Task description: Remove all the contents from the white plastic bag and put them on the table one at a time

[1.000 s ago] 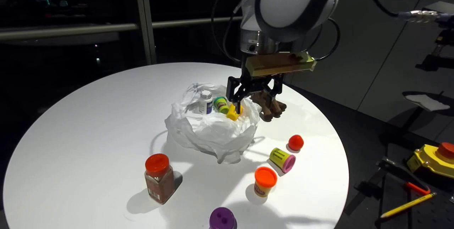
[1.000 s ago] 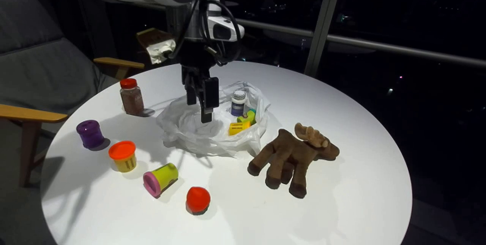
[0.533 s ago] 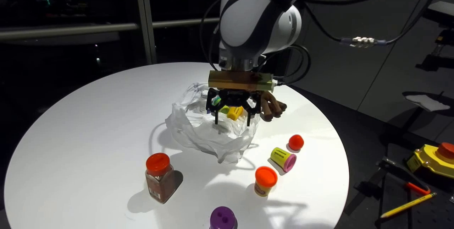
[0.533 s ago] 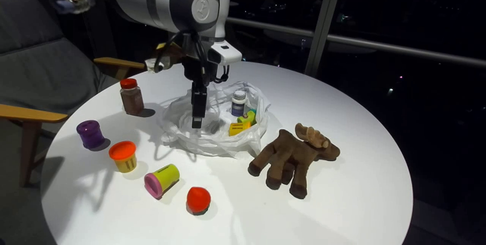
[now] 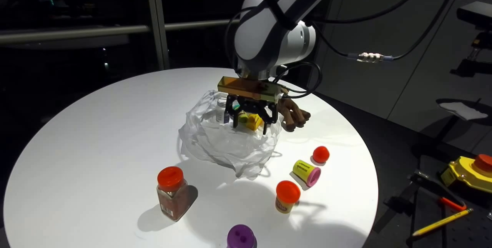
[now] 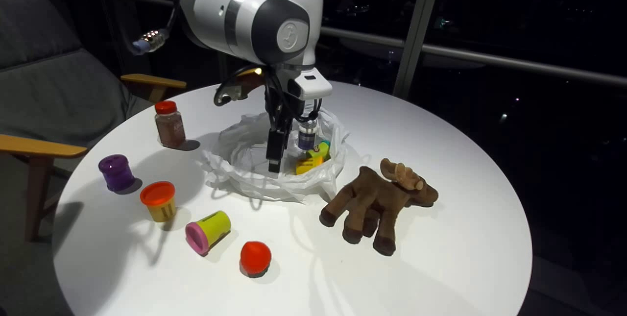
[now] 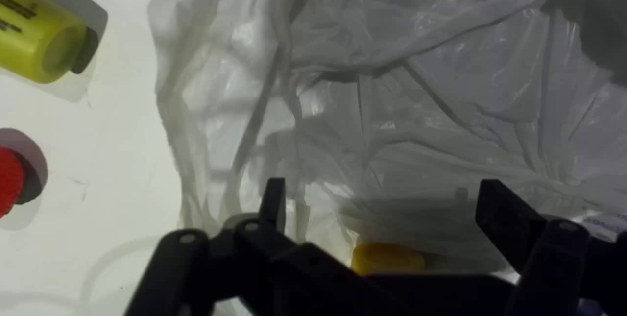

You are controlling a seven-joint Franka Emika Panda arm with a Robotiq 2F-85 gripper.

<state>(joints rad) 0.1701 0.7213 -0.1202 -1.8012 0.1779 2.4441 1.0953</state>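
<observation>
The gripper (image 7: 379, 197) masks a fair share of what lies inside the white plastic bag (image 5: 226, 148): in the wrist view its dark linkage covers part of the yellow tub (image 7: 388, 257), leaving a stub in sight, and in an exterior view it crosses the green tub (image 5: 243, 118), whose lid shows as a sliver of teal. The bottle (image 6: 306, 139) standing in the bag has its cap partly behind black cables (image 6: 313, 118) in an exterior view. Outside the bag, the purple tub (image 5: 241, 236) is cut off by the lower edge in an exterior view, and the wrist view's left edge trims both the red ball (image 7: 9, 179) (or something close to a ball) and the yellow-green tub (image 7: 36, 32). The brown plush moose (image 5: 294, 115), just beside the bag, is partly hidden behind the gripper in an exterior view. Over the bag's opening the fingers (image 7: 507, 220) stand wide apart, with crumpled film below the gap; whether either tip touches the film cannot be told. The bag itself sits open and slumped on the table (image 6: 441, 257), thin and wrinkled, its rim uneven, with the yellow and green tubs lying tilted just beside each other and the bottle upright next to them.
</observation>
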